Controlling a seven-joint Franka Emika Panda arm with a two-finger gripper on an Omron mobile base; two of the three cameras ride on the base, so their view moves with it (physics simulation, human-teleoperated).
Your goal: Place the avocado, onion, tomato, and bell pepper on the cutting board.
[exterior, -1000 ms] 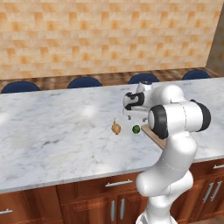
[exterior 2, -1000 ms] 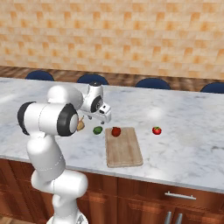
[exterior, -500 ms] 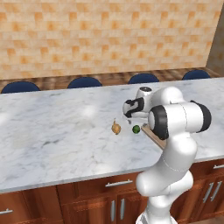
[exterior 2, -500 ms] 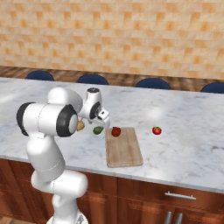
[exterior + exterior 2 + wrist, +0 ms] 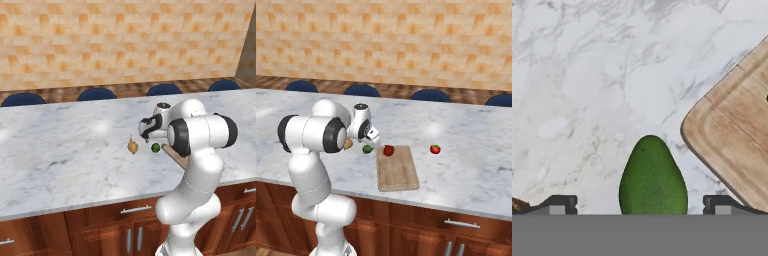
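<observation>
Hovering with jaws point(image 5: 640, 205) spread wide, having dropped lower over the avocado point(image 5: 653, 177) at bottom centre, which lies on the marble surface point(image 5: 587, 75). The cutting board point(image 5: 737, 130) sits right. A grasp looks imminent.

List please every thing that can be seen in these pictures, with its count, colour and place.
avocado: one, dark green, on the counter beside the board, between the open fingertips.
onion: one, tan, on the counter near the avocado.
cutting board: one, light-brown wood, near the counter's front edge.
red vegetables: two; one on the board's far corner, one on the counter.
counter: one, white marble.
chairs: four, dark blue, behind the counter.
gripper: one, open, above the avocado.
</observation>
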